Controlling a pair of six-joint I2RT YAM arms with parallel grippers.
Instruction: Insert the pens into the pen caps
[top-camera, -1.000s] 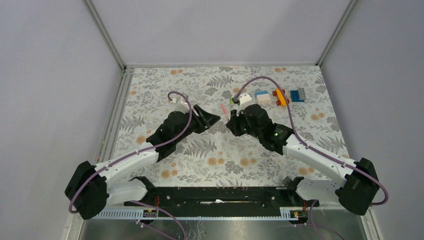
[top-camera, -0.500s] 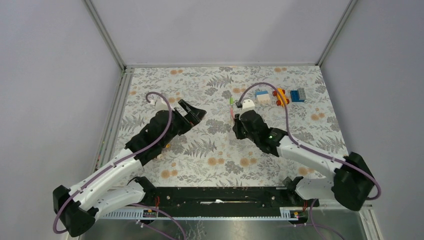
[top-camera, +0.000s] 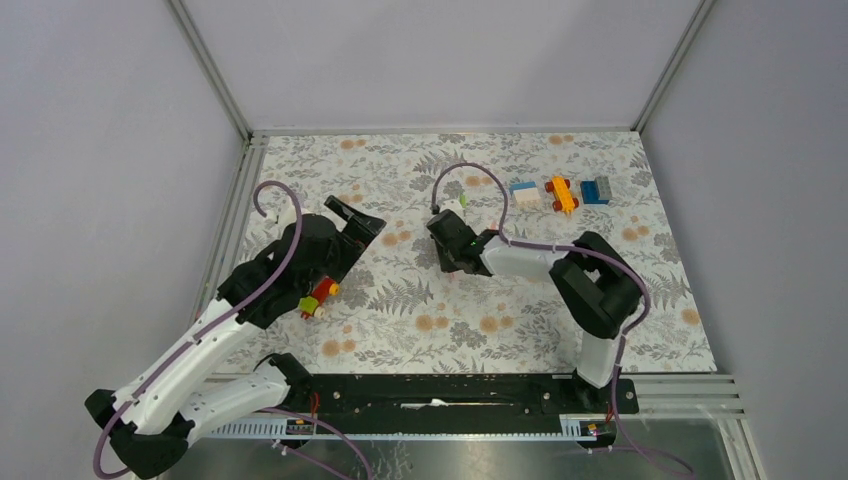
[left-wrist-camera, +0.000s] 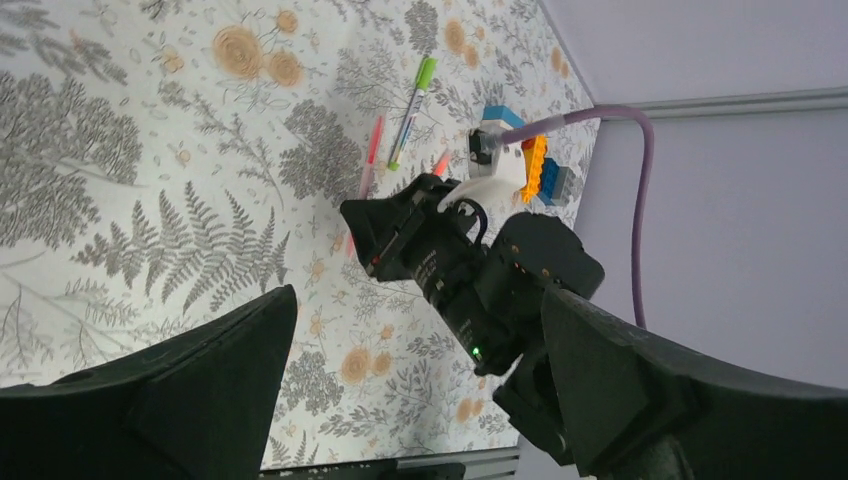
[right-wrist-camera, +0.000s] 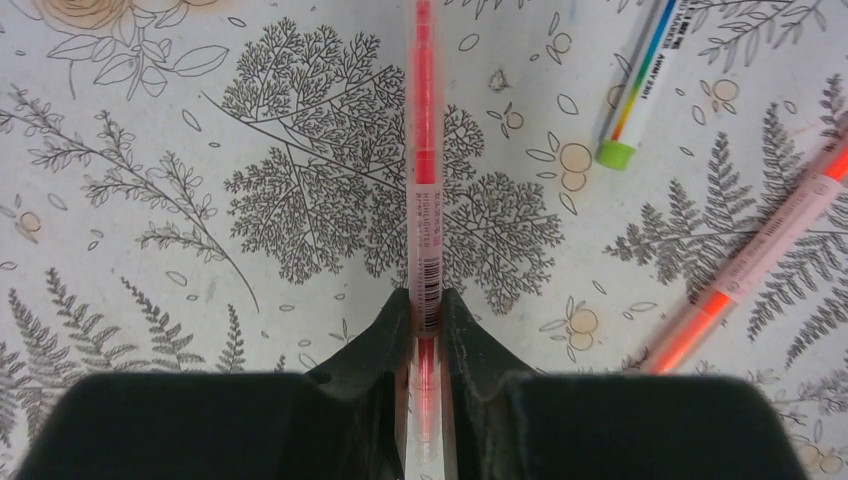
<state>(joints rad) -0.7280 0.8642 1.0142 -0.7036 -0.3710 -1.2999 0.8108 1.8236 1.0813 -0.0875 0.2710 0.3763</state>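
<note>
Pinching the pink pen (right-wrist-camera: 424, 150) by its lower end in the clenched right pincer (right-wrist-camera: 427, 305) — shaft running straight up mid-frame over the floral surface (right-wrist-camera: 150, 200). Lying to its right: a white green-tipped pen (right-wrist-camera: 640, 85) and a salmon pen (right-wrist-camera: 760, 265). Spread wide, grasping nothing, left of centre overhead — left pincer (top-camera: 352, 222).

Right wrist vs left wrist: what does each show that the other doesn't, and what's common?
Right wrist only: a close view of the right gripper shut on the pink-red pen, near enough to show the printed label on the barrel.
Left wrist only: the left gripper open with nothing held, the right arm's body from outside, its purple cable, and the toy blocks.
Both: the held pen, the white pen with a green end, the orange-pink pen, and the floral table cover.
</note>
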